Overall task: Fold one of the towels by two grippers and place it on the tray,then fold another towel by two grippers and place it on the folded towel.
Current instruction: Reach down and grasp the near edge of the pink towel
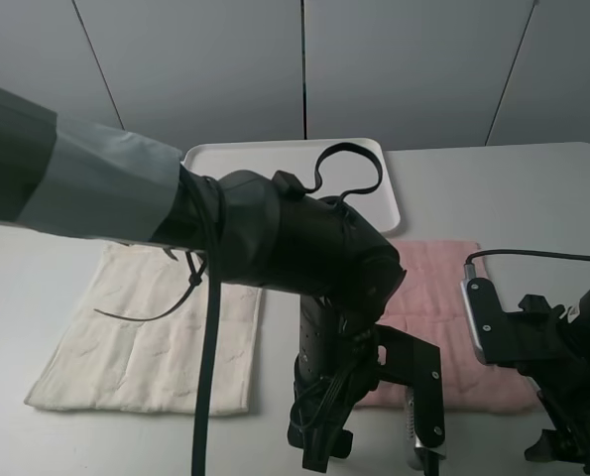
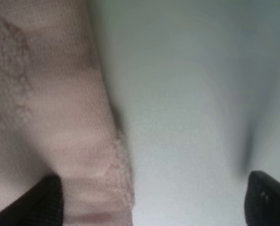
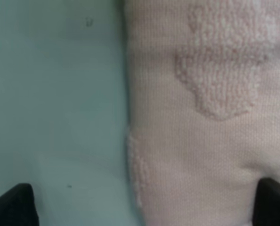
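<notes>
A pink towel lies flat on the table, right of centre. A cream towel lies flat to its left. A white tray stands behind them, with nothing showing in its visible part. My left gripper hangs low at the pink towel's near left corner. In the left wrist view the left gripper is open, one fingertip over the pink towel and the other over bare table. My right gripper is at the near right corner. In the right wrist view the right gripper is open and straddles the pink towel's edge.
The left arm crosses the view and hides part of the tray, the pink towel's left side and the gap between the towels. Grey wall panels stand behind the table. Bare table lies right of the tray.
</notes>
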